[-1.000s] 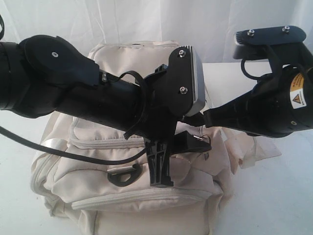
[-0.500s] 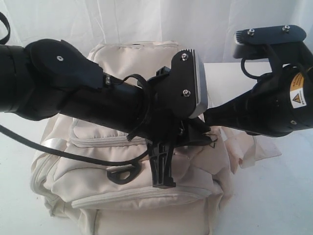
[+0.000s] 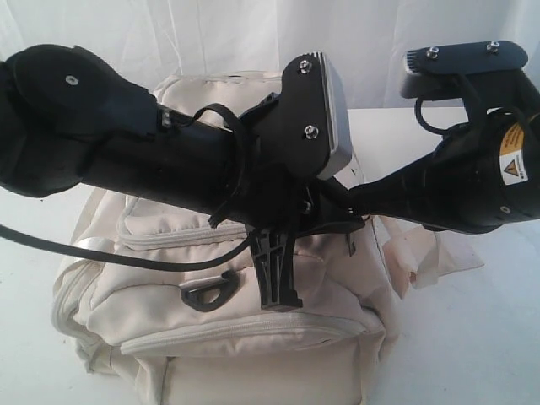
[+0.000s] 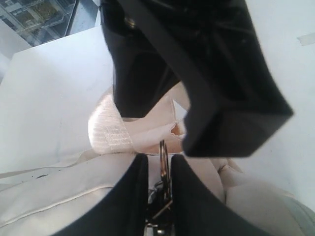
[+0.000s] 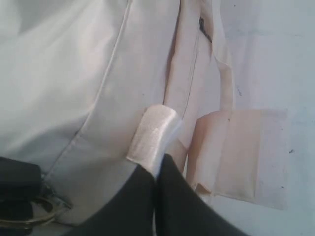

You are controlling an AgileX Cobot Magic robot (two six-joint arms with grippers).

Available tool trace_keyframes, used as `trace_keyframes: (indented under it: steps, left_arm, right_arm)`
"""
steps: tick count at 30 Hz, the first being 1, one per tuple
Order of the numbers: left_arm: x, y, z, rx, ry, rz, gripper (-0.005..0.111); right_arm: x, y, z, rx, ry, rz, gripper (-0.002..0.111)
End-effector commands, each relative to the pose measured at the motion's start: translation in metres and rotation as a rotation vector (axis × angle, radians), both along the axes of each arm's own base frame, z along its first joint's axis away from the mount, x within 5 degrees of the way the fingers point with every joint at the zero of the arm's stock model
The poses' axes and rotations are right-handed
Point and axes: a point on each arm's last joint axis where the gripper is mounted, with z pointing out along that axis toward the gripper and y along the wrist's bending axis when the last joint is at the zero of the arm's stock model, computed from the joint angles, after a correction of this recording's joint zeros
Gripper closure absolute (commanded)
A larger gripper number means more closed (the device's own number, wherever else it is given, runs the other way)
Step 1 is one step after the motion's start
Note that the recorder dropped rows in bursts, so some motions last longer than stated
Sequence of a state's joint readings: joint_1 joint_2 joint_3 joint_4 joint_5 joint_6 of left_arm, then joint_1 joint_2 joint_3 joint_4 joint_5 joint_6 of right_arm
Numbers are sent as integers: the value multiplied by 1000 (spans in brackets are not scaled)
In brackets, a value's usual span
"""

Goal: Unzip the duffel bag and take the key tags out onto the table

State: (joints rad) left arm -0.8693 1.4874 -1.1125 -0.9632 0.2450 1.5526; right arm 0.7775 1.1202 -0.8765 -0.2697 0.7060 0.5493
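The cream duffel bag (image 3: 253,346) lies on the white table (image 3: 481,346), its zips shut where they show. Both black arms cross above it and hide its middle. In the left wrist view my left gripper (image 4: 160,164) is shut on a thin metal ring (image 4: 162,150) standing upright between its fingers; what the ring hangs from is hidden. My right gripper (image 5: 156,172) is shut on a folded loop of pale webbing strap (image 5: 152,130), close beside the left one. That strap (image 4: 106,130) also shows in the left wrist view. No coloured key tags show.
A black D-ring (image 3: 207,293) lies on the bag's front. Loose strap ends (image 3: 439,261) trail onto the table at the right. A white curtain (image 3: 253,34) hangs behind. The right arm (image 3: 464,186) reaches in from the right, and the left arm (image 3: 152,169) from the left.
The left arm has risen and swung slightly left, and the bag's top fabric and D-ring have lifted a little with it. The right arm has hardly moved.
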Motion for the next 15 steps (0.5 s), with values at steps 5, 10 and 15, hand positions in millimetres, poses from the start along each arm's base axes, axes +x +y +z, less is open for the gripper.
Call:
trace_keyframes:
  steps: [5, 10, 15]
  left_arm:
    - [-4, 11, 18, -41, 29, 35, 107]
    - [-2, 23, 11, 55, 109, 44, 107]
    - [-3, 27, 16, 43, 118, 58, 107]
  right_arm:
    - [0, -1, 7, 12, -35, 2, 108]
    - [0, -2, 7, 11, -37, 2, 108]
    - [0, -2, 6, 8, -37, 3, 108]
